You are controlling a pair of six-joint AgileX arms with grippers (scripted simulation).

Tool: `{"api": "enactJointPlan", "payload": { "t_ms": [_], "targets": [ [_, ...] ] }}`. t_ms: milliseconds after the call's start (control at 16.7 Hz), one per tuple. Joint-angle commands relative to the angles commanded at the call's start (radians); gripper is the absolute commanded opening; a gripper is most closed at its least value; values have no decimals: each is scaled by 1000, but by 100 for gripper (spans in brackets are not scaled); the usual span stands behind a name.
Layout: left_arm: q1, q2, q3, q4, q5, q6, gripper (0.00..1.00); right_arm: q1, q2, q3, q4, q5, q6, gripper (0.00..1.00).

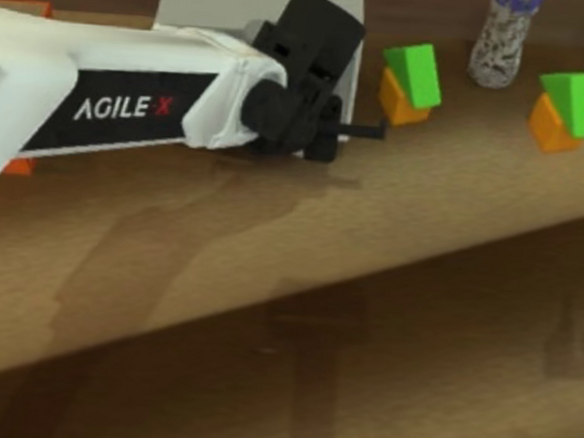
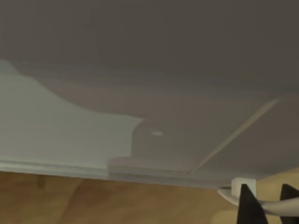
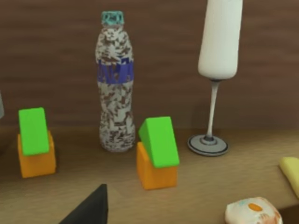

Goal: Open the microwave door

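1. The left gripper (image 1: 363, 132) is at the front right corner of the microwave (image 1: 202, 2), at the back left of the table (image 1: 269, 268). In the left wrist view two dark fingertips (image 2: 250, 205) stand a little apart on each side of a thin pale strip, probably the door handle; whether they press on it, one cannot tell.
2. The microwave door (image 2: 140, 93) fills the left wrist view, very near the camera, and looks closed or almost closed.
3. The door is judged stiff and light, turning on a hinge. The handle strip is thin, so the hold should be at its middle and the pull should follow an arc, or the fingers may slip.
4. No open container is seen. A closed bottle (image 3: 115, 84) and a stemmed glass (image 3: 217, 70) stand to the right, behind two orange-and-green blocks (image 1: 412, 84).
5. The right gripper (image 3: 88, 210) is parked; only one dark fingertip is seen.
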Motion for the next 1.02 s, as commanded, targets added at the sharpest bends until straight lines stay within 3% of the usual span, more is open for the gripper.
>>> {"api": "enactJointPlan", "payload": {
  "t_ms": [1020],
  "targets": [
    [7,-29,-46,28,29,39,0,0,0,0,0,0,0,100]
  ]
}}
